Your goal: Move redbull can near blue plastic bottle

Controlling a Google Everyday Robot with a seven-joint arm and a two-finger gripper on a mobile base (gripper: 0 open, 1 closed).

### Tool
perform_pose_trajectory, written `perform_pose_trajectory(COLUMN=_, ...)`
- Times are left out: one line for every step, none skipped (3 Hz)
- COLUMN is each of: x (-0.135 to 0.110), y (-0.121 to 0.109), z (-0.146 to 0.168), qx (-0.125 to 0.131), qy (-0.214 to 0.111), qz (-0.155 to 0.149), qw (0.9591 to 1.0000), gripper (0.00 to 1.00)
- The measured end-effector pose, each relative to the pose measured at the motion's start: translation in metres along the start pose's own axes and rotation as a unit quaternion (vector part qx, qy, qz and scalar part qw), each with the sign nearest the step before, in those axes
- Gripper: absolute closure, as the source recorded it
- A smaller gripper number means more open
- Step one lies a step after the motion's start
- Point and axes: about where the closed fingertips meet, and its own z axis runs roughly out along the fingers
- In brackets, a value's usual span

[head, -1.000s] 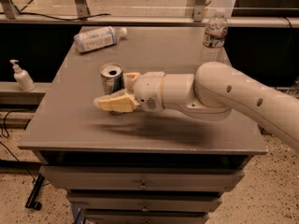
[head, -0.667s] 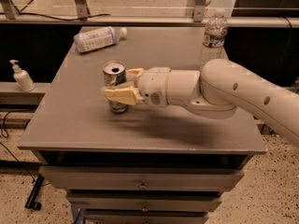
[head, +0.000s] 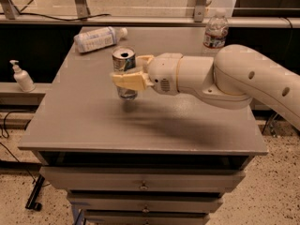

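Observation:
The redbull can (head: 123,60) is upright, its silver top open to view, in the left middle of the grey table (head: 93,125). My gripper (head: 127,72) comes in from the right and is shut on the redbull can, one cream finger (head: 130,81) across its front and the other behind it. The can seems to hang slightly above the tabletop, with a shadow under it. The blue plastic bottle (head: 97,39) lies on its side at the back left of the table, cap pointing right, a short way behind the can.
A clear water bottle with a red-white label (head: 215,32) stands at the back right. A small white pump dispenser (head: 21,77) stands on a lower shelf to the left. My thick white arm (head: 234,76) spans the table's right half. Drawers sit below the front edge.
My gripper, already around the can, closed on it. The can has shifted slightly right and back, and looks raised.

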Motion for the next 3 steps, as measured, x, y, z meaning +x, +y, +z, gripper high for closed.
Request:
perform_pose_trajectory(x=0.0, y=0.0, z=0.0, qx=0.0, qy=0.0, qz=0.0, qw=1.0, gripper=1.0)
perform_pose_trajectory(x=-0.002, y=-0.01, z=0.013, qx=0.003, qy=-0.014, qz=-0.012, qw=0.9998, gripper=1.0)
perform_pose_trajectory(x=-0.012, y=-0.046, z=0.037, qx=0.02, qy=-0.023, qz=-0.032, qw=0.999, gripper=1.0)
